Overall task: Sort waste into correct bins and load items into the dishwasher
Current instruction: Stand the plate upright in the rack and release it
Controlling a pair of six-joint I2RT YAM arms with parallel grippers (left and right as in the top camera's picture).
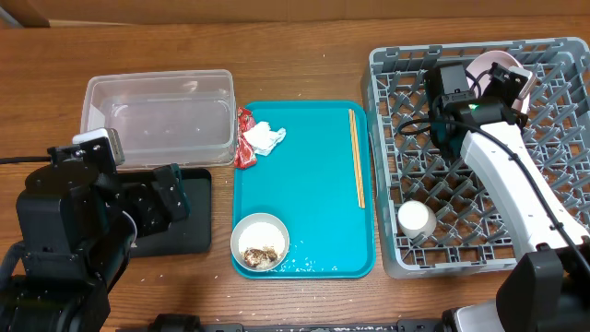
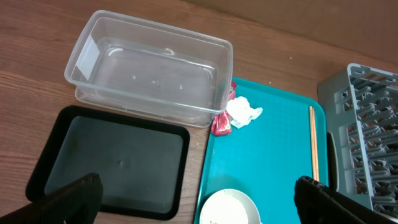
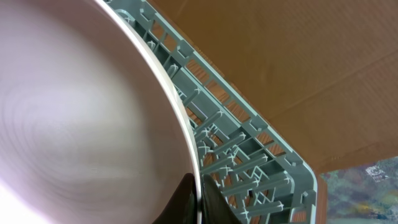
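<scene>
At the far side of the rack [image 3: 249, 155], the right gripper [image 3: 198, 185] pinched the stiff, probably slick, breakable bowl [image 3: 74, 112] by its rim; the left gripper [image 2: 199, 199] gaped empty.

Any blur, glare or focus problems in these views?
Right wrist: the pink bowl fills the left, soft and out of focus; the rack behind is sharper. Left wrist: sharp, faint glare on the tub. Overhead: even light, sharp, soft shadows.
</scene>
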